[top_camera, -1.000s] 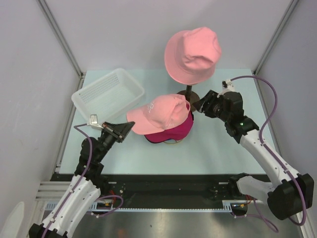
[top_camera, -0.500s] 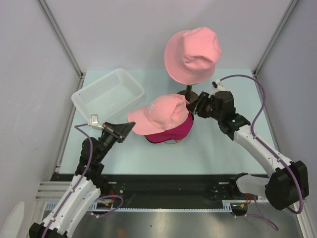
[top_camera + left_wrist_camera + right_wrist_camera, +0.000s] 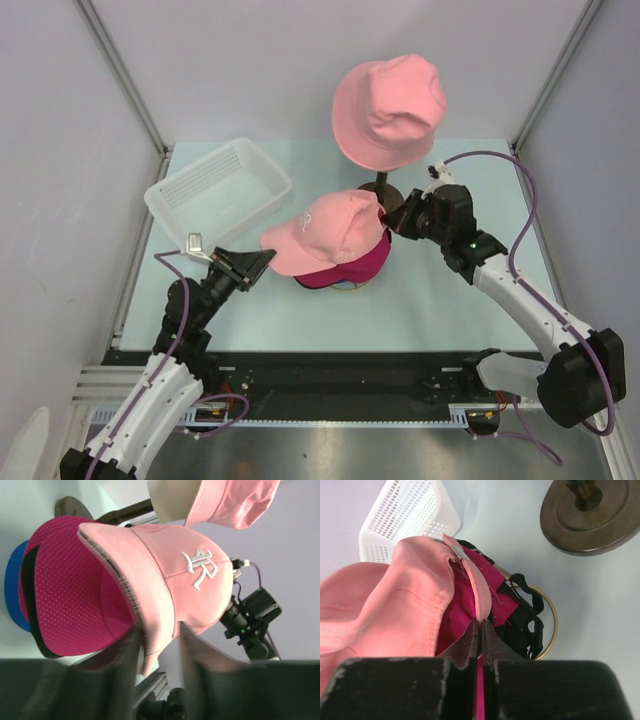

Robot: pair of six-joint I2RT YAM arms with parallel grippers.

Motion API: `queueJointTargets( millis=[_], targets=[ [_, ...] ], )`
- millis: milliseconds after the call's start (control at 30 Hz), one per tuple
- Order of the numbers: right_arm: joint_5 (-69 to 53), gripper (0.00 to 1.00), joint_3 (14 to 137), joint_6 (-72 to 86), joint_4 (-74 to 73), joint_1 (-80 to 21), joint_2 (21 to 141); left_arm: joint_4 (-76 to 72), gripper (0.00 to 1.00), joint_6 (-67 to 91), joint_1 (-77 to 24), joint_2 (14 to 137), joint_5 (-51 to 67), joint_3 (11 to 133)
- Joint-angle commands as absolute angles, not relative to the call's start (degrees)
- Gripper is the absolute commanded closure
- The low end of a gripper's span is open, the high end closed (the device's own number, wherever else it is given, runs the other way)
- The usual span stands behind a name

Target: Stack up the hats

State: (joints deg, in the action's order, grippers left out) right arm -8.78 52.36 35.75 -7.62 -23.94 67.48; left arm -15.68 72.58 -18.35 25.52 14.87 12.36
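Right gripper (image 3: 480, 625) fully closed, pinching the back strap tab of the light-pink peaked fabric cap (image 3: 395, 590). A sliver of magenta cloth also shows in the slit between the fingers. In the top view it sits at the rear of the cap stack, just beside the round dark stand base (image 3: 385, 195).

Left gripper (image 3: 159, 630) has its fingers parted. The pink brim tip lies between them with a gap showing on one side, so no clamp is visible. From above it sits at the brim's front-left end (image 3: 258, 262).

The light-pink cap (image 3: 335, 228) is on top of the stack at table centre, brim pointing left toward the left arm, white embroidered logo on the front. The magenta dotted-mesh peaked cap (image 3: 65, 585) is directly under it, and its edge pokes out below and to the right in the top view. The royal-blue cap (image 3: 12, 595) is at the bottom, only a rim visible.

A thin brass-coloured ring (image 3: 552, 625) lies on the pale-green table (image 3: 420, 290) under the caps' rear.

The salmon-pink bucket hat (image 3: 390, 110) is on the beige mannequin head (image 3: 170, 492), on the stand behind the stack and apart from the caps.

The white slatted plastic basket (image 3: 215, 190) is at back left, near the pink brim but not touching it.
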Motion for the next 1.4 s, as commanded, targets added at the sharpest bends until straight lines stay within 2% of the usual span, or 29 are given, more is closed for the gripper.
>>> queueJointTargets(
  millis=[0, 33, 133, 400, 600, 633, 800, 1000, 1200, 1300, 1367],
  targets=[
    [-6.68, 1.0, 55.02, 34.01, -10.72, -24.61, 64.6, -15.21, 0.48, 71.89, -18.37, 25.84, 15.47, 11.6],
    [-6.42, 1.0, 55.28, 34.01, -12.11, -24.61, 64.25, -15.29, 0.38, 71.89, -18.37, 25.84, 15.21, 11.6],
    [-5.89, 1.0, 55.2, 34.36, -13.79, -25.13, 62.59, -16.6, 0.32, 71.89, -18.37, 26.28, 15.12, 11.25],
    [-3.52, 1.0, 53.79, 35.51, -17.22, -27.07, 59.68, -18.54, 0.35, 71.54, -18.37, 28.56, 14.5, 9.32],
    [-3.25, 1.0, 51.6, 35.68, -18.11, -27.16, 59.06, -21.79, 0.48, 70.49, -18.37, 31.99, 15.29, 8.53],
    [-2.99, 1.0, 51.33, 35.77, -18.28, -27.16, 58.98, -22.67, 0.53, 70.31, -18.37, 32.43, 15.29, 8.53],
    [-1.41, 1.0, 50.63, 35.6, -20.13, -27.6, 57.4, -26.97, 0.57, 69.79, -18.37, 36.46, 15.56, 8.44],
    [-0.53, 1.0, 48.52, 35.16, -20.92, -27.69, 56.86, -31.01, 0.79, 69.08, -18.37, 41.13, 16.17, 8.7],
    [-0.26, 1.0, 46.32, 35.16, -18.11, -27.69, 58.8, -34.62, 0.94, 68.29, -18.37, 46.57, 17.22, 9.49],
    [-0.09, 1.0, 45.79, 34.98, -17.06, -27.77, 59.94, -35.33, 1.0, 67.59, -18.37, 48.6, 17.75, 10.28],
    [-0.09, 1.0, 45.44, 34.72, -16.61, -27.69, 60.64, -35.24, 1.0, 66.98, -18.37, 49.74, 17.93, 10.63]
  ],
)
